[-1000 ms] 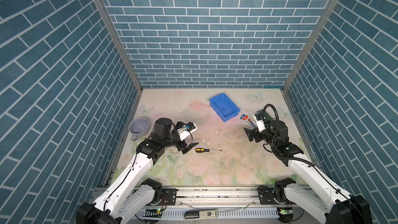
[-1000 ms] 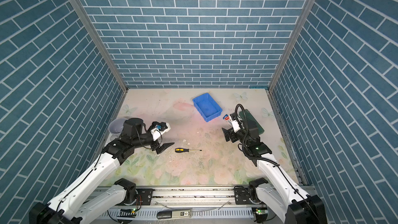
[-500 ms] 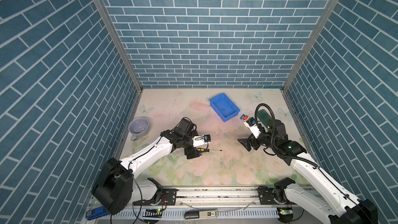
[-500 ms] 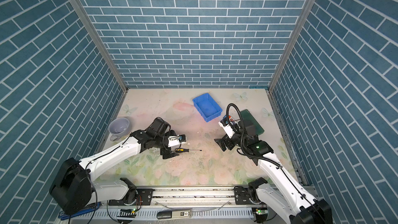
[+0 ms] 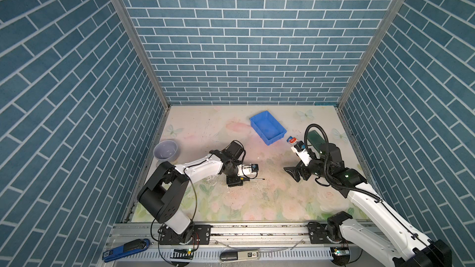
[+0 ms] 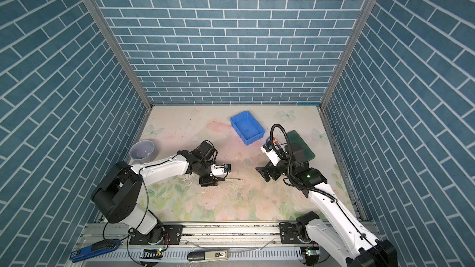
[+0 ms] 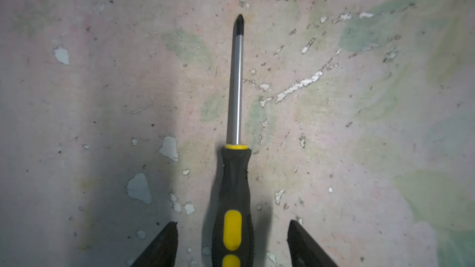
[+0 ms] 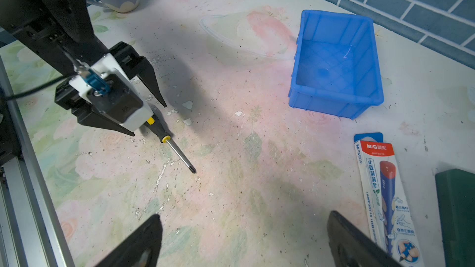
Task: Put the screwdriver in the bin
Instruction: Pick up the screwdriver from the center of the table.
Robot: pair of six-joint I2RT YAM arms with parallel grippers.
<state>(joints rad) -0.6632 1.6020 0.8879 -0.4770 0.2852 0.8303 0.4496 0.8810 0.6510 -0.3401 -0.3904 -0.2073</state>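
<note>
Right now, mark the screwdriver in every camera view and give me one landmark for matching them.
Top view: screwdriver mid-width, below the middle, shaft showing.
Top view: same place.
Left wrist: centre, handle at the bottom edge, tip upward.
Right wrist: left of centre, tip toward lower right.
Landmark: blue bin, in every view but the left wrist's.

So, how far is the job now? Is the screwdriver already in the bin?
Done: the left gripper straddles the handle of the small black-and-yellow screwdriver. In hand: its jaws stand open, a gap on each side, and the tool lies flat on the floral table. Remaining: close, lift, carry to the empty bright blue plastic bin. The right gripper hangs open.
</note>
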